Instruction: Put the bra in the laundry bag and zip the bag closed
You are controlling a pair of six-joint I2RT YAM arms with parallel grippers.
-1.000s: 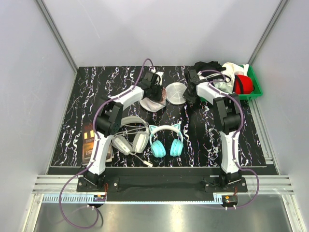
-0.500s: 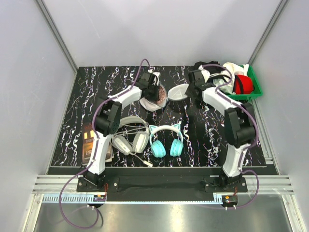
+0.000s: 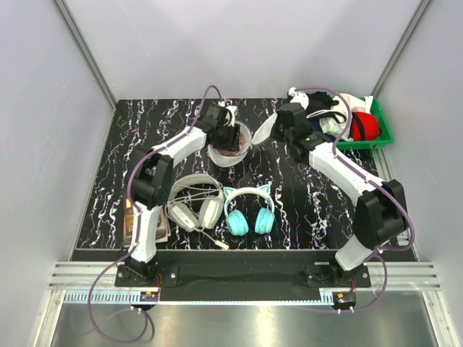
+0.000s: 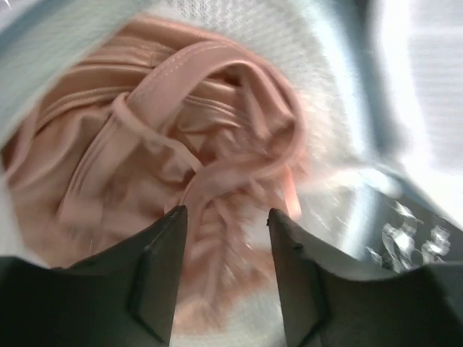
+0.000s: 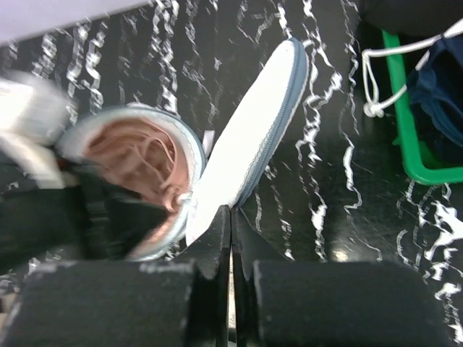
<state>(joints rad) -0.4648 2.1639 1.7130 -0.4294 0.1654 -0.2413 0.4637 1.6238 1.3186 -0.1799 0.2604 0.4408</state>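
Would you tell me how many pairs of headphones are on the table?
2: the white-grey headphones lie front-left, and the teal cat-ear headphones sit to their right; others could be hidden.

We find the bra [image 4: 159, 144] in the bag [image 5: 249, 137], at the rear middle of the table [image 3: 304, 202]. The bin [image 3: 381, 134] stands far right; a headset [image 3: 194, 204] and a second headset [image 3: 248, 210] lie before the bag.

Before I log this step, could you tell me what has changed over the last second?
The right claw has stayed shut and risen, tipping the lid of the laundry bag up from flat towards its mouth. The left claw, over the bra in the bag, has opened and holds nothing. The white headphones, teal headphones and green bin stayed put.
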